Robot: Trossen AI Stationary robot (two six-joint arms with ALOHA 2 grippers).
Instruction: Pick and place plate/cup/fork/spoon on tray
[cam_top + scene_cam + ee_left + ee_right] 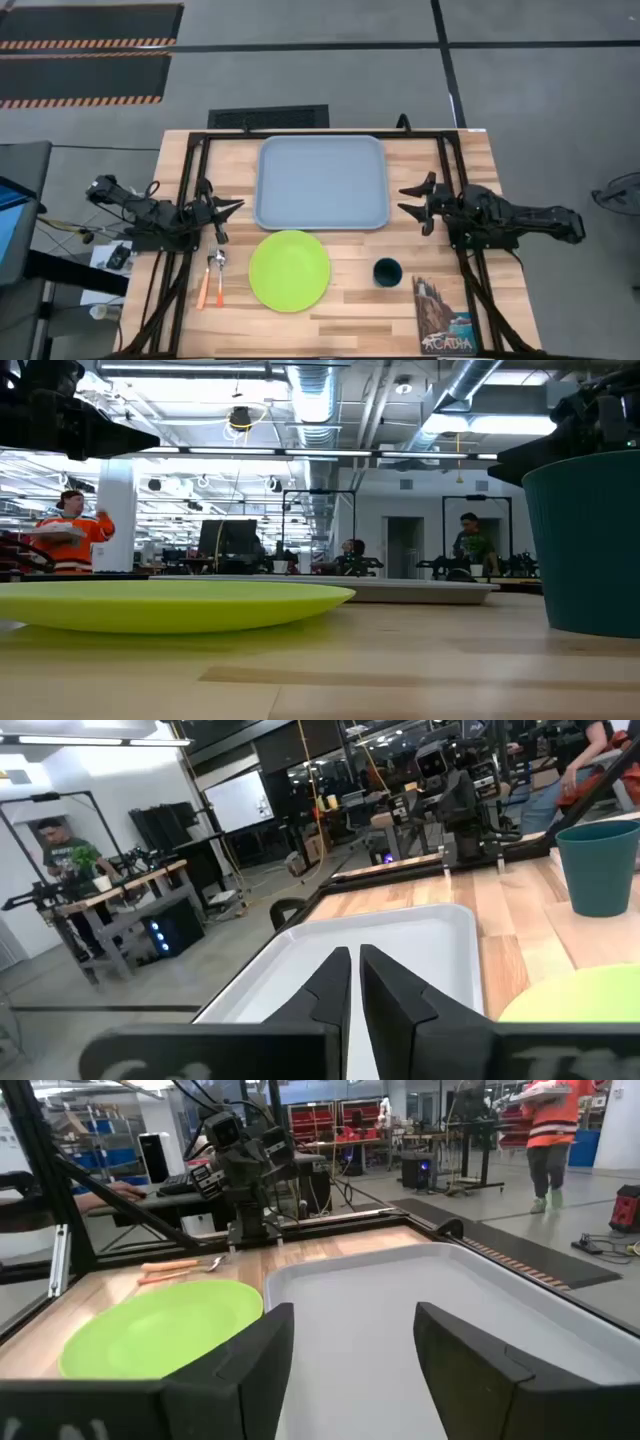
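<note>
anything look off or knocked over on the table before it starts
Nothing looks spilled, tipped or damaged. The tray lies empty and square to the table edge, the plate flat, the cup upright, the fork and spoon side by side. Only a picture book near the cup is outside the set.

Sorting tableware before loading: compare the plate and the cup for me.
The plate is lime green, wide and flat; the cup is dark teal, far smaller across and stands tall, as the low view shows. The plate lies nearer the fork and spoon; the cup stands nearer the book. Both are round and rest on the table, outside the tray, with no claw on either.
</note>
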